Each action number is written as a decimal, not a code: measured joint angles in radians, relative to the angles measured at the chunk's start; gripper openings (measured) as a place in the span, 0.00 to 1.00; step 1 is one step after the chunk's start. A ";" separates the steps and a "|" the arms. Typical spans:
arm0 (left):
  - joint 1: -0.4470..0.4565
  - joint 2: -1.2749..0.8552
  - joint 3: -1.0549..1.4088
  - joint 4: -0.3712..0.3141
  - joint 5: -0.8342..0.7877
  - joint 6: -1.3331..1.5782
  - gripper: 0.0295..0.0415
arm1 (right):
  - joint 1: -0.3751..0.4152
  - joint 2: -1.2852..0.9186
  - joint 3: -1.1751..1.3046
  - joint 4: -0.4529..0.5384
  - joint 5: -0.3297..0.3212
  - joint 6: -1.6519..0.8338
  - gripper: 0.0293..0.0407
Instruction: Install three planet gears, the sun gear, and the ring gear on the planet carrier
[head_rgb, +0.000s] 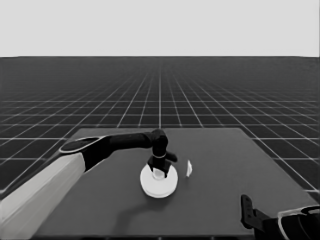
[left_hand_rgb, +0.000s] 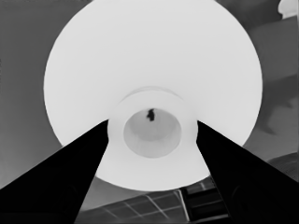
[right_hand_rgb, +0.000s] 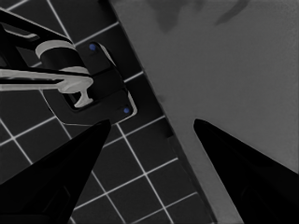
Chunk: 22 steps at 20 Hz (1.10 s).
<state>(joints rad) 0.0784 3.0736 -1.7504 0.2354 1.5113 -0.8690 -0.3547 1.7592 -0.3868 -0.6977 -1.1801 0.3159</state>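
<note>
While right arm is idling at lower right corner, left gripper (head_rgb: 158, 167) is clamping raised middle of larger round part (head_rgb: 159, 183), thin white piece (head_rgb: 189, 168) standing nearby.

Dark table (head_rgb: 225, 200): larger round part (head_rgb: 159, 183) at its middle (stacked on something), thin white piece (head_rgb: 189, 168) just beside.
</note>
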 joint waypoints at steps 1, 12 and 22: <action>0.000 0.000 0.000 0.000 0.000 0.009 0.44 | 0.000 0.000 0.000 0.000 0.000 0.000 0.81; 0.002 0.000 0.000 0.000 0.000 0.064 0.75 | 0.000 0.000 0.000 0.000 0.000 0.000 0.81; -0.104 -0.013 0.052 -0.088 0.026 -0.468 0.75 | 0.000 0.000 0.000 0.000 0.000 0.000 0.81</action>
<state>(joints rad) -0.0257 3.0609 -1.6982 0.1477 1.5372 -1.3374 -0.3547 1.7592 -0.3868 -0.6977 -1.1801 0.3159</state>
